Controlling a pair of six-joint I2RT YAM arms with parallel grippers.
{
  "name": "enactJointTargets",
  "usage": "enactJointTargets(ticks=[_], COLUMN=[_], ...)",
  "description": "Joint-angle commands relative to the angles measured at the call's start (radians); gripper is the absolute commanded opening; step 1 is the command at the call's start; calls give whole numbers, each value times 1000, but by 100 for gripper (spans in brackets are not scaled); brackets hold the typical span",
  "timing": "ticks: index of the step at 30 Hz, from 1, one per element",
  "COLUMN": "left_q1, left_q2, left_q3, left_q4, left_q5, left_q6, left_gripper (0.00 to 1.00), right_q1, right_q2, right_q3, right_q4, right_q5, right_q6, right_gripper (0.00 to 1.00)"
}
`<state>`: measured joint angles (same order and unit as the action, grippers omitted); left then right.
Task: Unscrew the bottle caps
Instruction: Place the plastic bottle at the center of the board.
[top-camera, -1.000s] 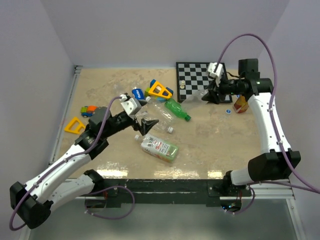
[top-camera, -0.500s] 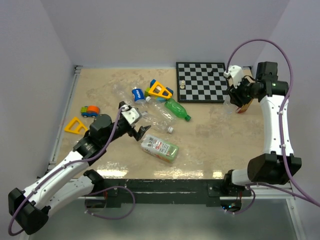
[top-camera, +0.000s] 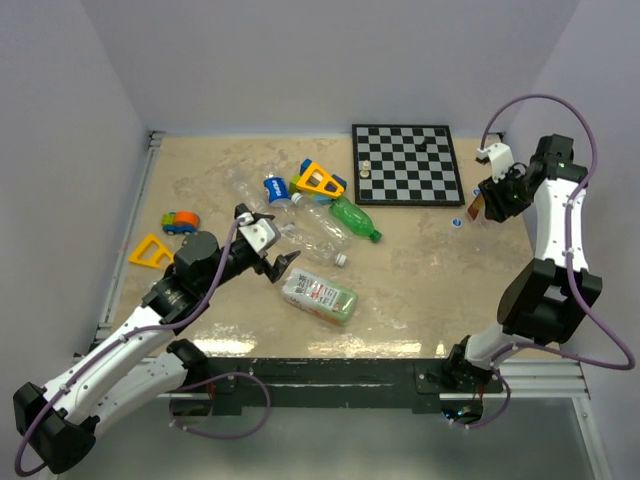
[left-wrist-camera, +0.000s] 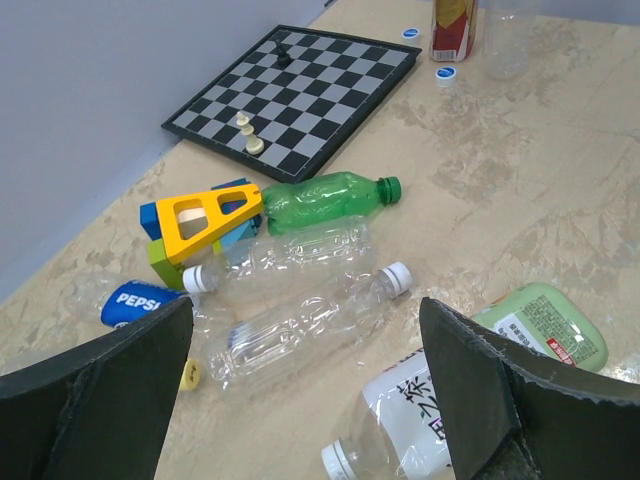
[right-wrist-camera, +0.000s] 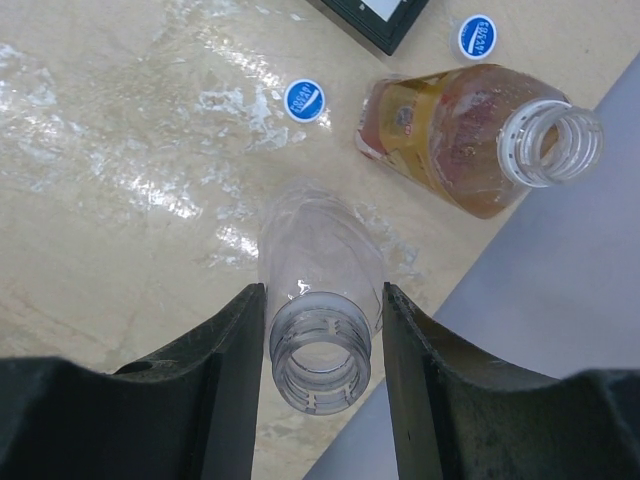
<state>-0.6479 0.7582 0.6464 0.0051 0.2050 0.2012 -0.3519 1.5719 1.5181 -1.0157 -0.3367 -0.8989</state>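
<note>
Right wrist view has the right gripper (right-wrist-camera: 322, 295) at bottom centre, its 2 fingers pinching the open neck of a clear bottle (right-wrist-camera: 318, 250), which stands upright and wears no cap. 2 loose blue caps (right-wrist-camera: 303, 98) lie flat on the table (right-wrist-camera: 120, 150) in the upper half of that frame. 1 is just left of an uncapped amber bottle (right-wrist-camera: 450, 140), and 1 is at the top edge near the chessboard (right-wrist-camera: 375, 20) corner. In the top external view this group sits at right centre, just off the board's lower right corner.

Left wrist view shows the left gripper (left-wrist-camera: 305, 310) spread wide at the bottom of the frame, holding nothing, above a pile of lying bottles. There, 3 white caps (left-wrist-camera: 397, 277) sit screwed on: 2 on crushed bottles (left-wrist-camera: 300, 330) in mid-frame and 1 on a labelled bottle (left-wrist-camera: 390, 400) at the bottom edge. A green cap (left-wrist-camera: 392, 187) closes the green bottle (left-wrist-camera: 320, 200) lying just above them.
</note>
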Motion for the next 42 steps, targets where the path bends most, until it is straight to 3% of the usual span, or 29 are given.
enactJointTargets(ticks=[1,6,16,23,42], left_q1=[7,5,7,7,7], left_q2=[-10,-10,-8,-8,-13], left_q3=[-2,-2,-5,-5,-5], left_q4=[32,30,30,30,29], left_q5=[13,14,17,20,24], left_q6=[6,9,7,10,10], left_gripper=[100,100,100,100,100], right_q1=[-35,-44,-45,-48,-48], right_q2=[20,39,33,22,10], right_q3=[13,-13,-32,-44,-56], right_q4=[51,83,77,74,46], right_q5=[-13,-12,-25,-27,-41], right_q6=[-14,-21,-40,-41,-64], right_gripper=[8,21,59,64,64])
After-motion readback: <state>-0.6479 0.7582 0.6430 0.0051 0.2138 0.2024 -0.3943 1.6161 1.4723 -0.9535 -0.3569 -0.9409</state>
